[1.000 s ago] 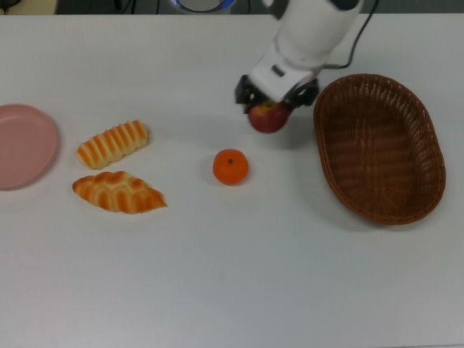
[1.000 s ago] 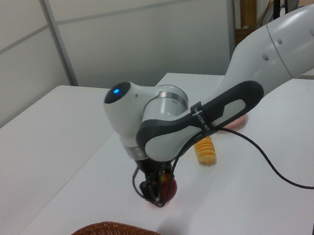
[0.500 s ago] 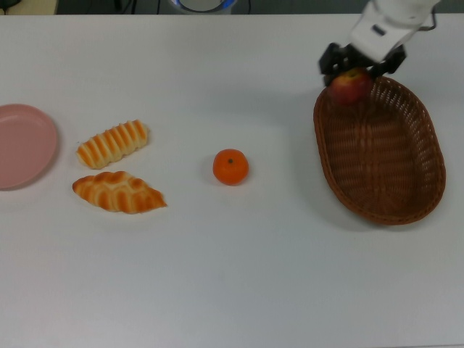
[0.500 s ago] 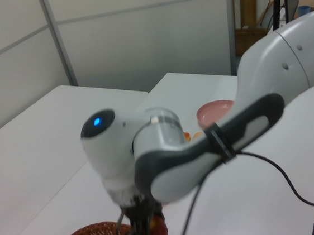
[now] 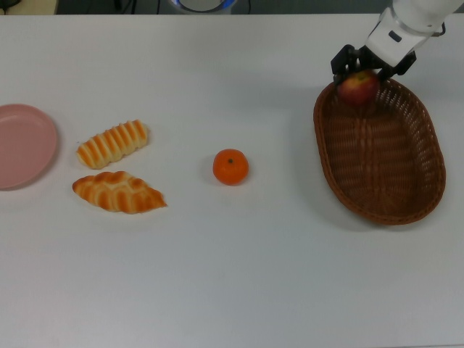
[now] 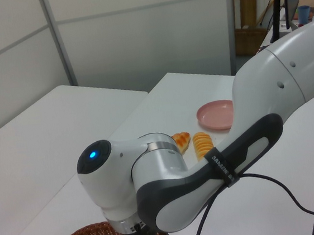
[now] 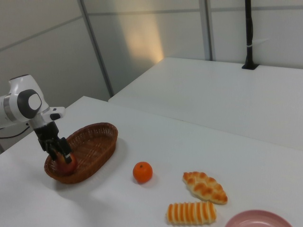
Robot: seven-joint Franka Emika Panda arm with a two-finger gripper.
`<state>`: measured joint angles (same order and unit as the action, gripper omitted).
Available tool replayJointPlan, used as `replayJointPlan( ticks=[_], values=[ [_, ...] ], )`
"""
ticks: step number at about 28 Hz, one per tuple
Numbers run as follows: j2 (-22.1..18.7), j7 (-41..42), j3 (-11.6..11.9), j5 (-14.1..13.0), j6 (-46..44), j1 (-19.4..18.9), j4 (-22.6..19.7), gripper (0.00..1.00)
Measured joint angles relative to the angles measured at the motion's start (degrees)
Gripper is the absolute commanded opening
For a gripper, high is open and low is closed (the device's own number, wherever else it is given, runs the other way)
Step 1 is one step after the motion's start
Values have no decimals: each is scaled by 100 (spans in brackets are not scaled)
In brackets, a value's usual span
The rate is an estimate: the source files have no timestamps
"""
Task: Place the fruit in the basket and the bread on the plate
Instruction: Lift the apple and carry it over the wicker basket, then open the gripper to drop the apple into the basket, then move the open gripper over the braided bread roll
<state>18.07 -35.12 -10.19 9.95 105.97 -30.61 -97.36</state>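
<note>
A dark red apple (image 5: 357, 88) hangs over the oval wicker basket's (image 5: 406, 192) rim, seemingly not touching it. The mandarin (image 5: 230, 167), striped roll (image 5: 112, 144) and braided loaf (image 5: 117, 192) lie on the table; the pink plate (image 5: 22, 145) sits bare.

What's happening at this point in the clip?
The arm's gripper is opening around the apple over one end of the wicker basket, letting it go. The mandarin sits alone on the white table. The striped roll and the braided loaf lie side by side next to the pink plate, which has nothing on it.
</note>
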Motion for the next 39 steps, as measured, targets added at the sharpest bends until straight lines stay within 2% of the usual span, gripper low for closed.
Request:
replayJointPlan(
  ticks=[4, 9, 14, 18, 27, 32, 36, 39],
  values=[
    [42, -200, -2, 192, -2, -20, 46, 100],
    [44, -374, 10, 224, -84, -29, 91, 100],
    [34, -619, 282, 227, -128, 73, 186, 100],
    [37, -529, 487, 226, -129, 428, 236, 100],
    [39, -139, 536, 241, 7, 1361, 266, 100],
    [40, 36, 555, 253, 237, 2071, 273, 100],
    [43, -34, 567, 211, 377, 2690, 278, 100],
    [43, -543, 571, 127, 392, 3058, 280, 100]
  ],
)
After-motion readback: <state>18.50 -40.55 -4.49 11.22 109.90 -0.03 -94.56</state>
